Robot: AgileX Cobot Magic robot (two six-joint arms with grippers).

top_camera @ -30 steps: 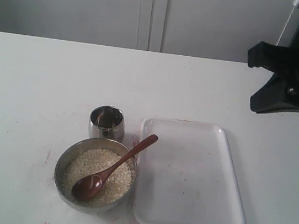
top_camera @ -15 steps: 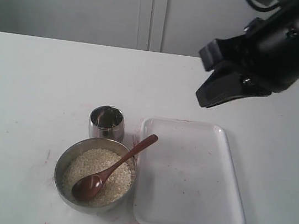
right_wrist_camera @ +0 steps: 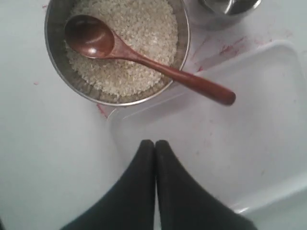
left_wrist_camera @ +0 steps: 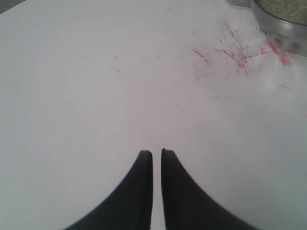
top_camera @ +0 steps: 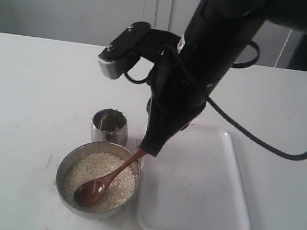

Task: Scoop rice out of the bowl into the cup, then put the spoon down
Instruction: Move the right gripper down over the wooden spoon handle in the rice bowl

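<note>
Likely light, stiff and smooth, the spoon (top_camera: 115, 174) rests head on the rice (top_camera: 90, 169), handle propped over the bowl (top_camera: 60, 176) rim; pinch that free end. Near it the right hand (right_wrist_camera: 155, 143) hovers, pressed together; the left hand (left_wrist_camera: 157, 153), slightly open, hangs over bare counter (left_wrist_camera: 96, 72).

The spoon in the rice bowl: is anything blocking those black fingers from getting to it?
Nothing visible does. The right fingers, pressed shut, hang over the white tray near the handle end of the spoon, with only bare tray between them. They would need to open before grasping it.
</note>
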